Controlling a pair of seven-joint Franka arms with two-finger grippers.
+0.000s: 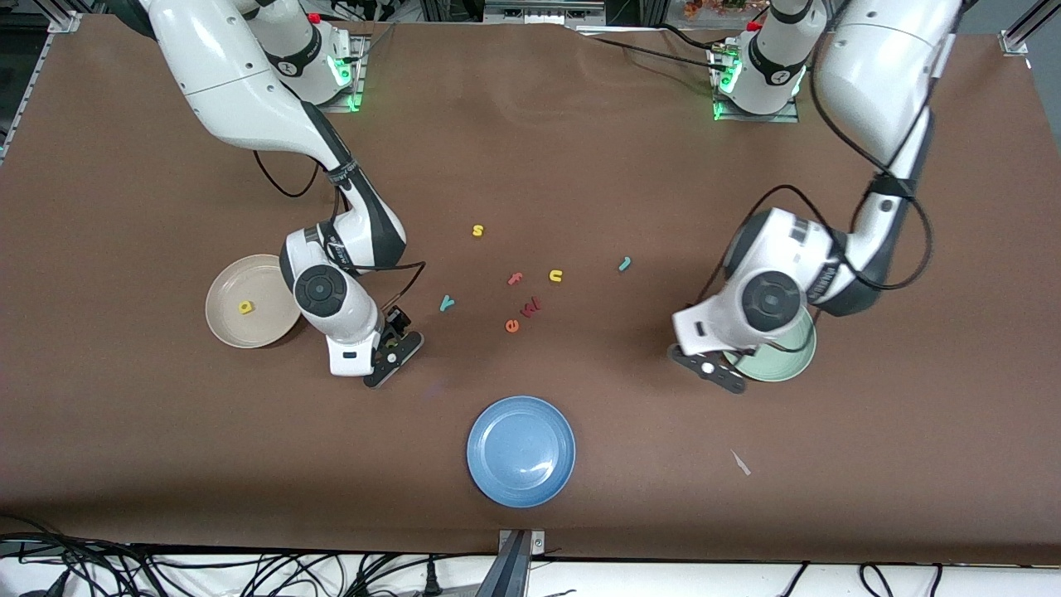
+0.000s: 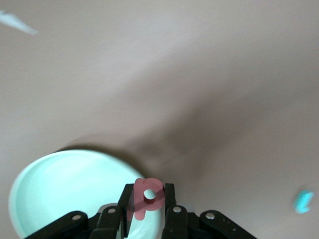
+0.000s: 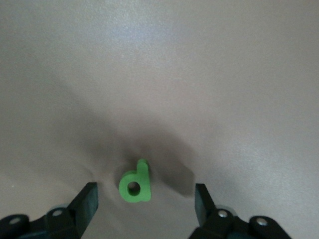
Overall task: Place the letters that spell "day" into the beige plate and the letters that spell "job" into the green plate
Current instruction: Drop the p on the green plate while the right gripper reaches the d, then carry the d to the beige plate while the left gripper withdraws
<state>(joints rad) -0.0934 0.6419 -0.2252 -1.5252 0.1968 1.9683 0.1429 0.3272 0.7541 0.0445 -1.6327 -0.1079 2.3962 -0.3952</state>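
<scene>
The yellow letter lies flat in the beige plate (image 1: 228,319) near the right arm's tabletop end. The green "d" (image 3: 135,182) lies on the tabletop. The teal "y" (image 1: 447,303) and teal "j" (image 1: 626,264) lie mid-tabletop. The red-pink "b" (image 2: 146,197) hangs pinched over the green plate's (image 2: 55,186) rim.

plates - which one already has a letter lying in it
The beige plate, toward the right arm's end of the table: a yellow letter lies in it. The blue plate shows bare.

Blue plate (image 1: 520,450); stray foam letters (image 1: 524,288).
</scene>
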